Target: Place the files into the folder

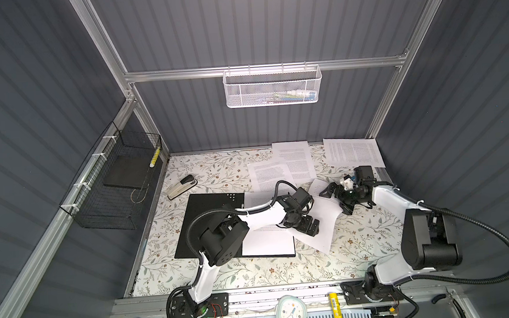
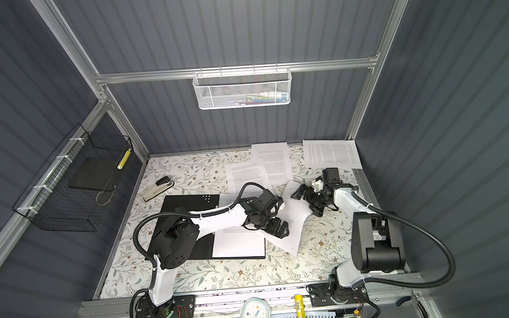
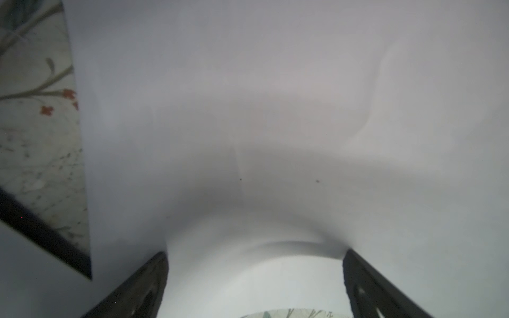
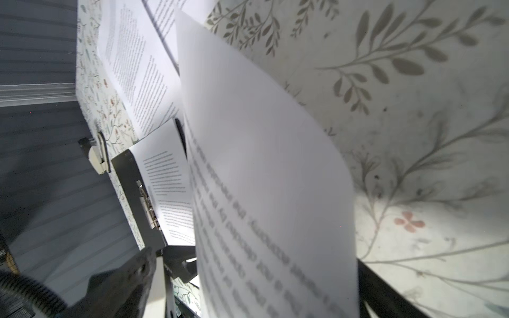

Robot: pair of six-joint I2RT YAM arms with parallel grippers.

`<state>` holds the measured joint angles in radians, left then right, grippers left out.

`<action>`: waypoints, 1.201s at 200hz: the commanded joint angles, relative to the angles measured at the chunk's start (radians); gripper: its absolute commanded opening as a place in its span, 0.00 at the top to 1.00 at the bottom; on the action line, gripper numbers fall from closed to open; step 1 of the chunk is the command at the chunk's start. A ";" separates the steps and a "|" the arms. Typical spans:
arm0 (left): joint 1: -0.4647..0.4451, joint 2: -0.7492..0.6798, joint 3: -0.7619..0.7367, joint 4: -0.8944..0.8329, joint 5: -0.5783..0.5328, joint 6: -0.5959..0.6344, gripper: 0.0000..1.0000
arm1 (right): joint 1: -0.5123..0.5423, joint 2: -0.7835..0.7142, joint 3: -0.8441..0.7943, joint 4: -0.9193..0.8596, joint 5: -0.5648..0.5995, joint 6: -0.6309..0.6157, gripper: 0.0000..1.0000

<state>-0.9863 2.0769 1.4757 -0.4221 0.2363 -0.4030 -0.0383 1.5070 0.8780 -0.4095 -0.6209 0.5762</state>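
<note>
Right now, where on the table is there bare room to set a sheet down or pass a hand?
Bare: the front strip of the table between the folder and the near edge; the far-left patch between the stapler and the back sheets. Crowded: the middle, where the left gripper and right gripper meet at a buckled sheet.

Both top views: even light from above, tabletop (image 1: 254, 271) bright, walls (image 1: 33, 118) dim, shadows soft. Rails (image 1: 100, 39) splay at the edges, wide-angle. Slightly soft overall. Left wrist: paper (image 3: 275, 110) too close, all out of focus, grey shadow band. Right wrist: near sheet (image 4: 261, 192) blurred, text smeared; far pages (image 4: 132, 68) sharper; tabletop patchy shade.
</note>
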 commanded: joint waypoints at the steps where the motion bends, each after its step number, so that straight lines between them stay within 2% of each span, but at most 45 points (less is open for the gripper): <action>1: 0.017 0.084 -0.031 -0.065 -0.008 0.009 0.00 | -0.003 -0.059 -0.034 0.071 -0.055 0.071 0.01; 38: 0.017 0.090 -0.035 -0.058 -0.002 0.006 0.00 | -0.012 -0.175 -0.130 0.115 -0.061 0.144 0.01; 68: 0.018 0.092 -0.034 -0.056 0.003 0.004 0.00 | -0.003 -0.264 -0.258 0.250 -0.085 0.242 0.01; 117: 0.018 0.077 -0.045 -0.052 0.010 -0.002 0.00 | -0.003 -0.243 -0.335 0.325 -0.022 0.244 0.01; 137: 0.018 0.069 -0.046 -0.053 0.006 -0.004 0.00 | -0.003 -0.295 -0.368 0.326 0.040 0.283 0.09; 158: 0.019 0.075 -0.040 -0.052 0.007 -0.003 0.00 | -0.002 -0.352 -0.410 0.325 0.085 0.351 0.23; 199: 0.019 0.079 -0.037 -0.054 0.011 -0.004 0.00 | 0.000 -0.441 -0.481 0.332 0.103 0.416 0.33; 240: 0.020 0.078 -0.034 -0.052 0.016 -0.004 0.00 | 0.000 -0.514 -0.518 0.308 0.146 0.445 0.52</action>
<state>-0.9752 2.0808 1.4765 -0.4099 0.2619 -0.4038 -0.0422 1.0351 0.3847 -0.0872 -0.5167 0.9905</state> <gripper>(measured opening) 0.996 0.530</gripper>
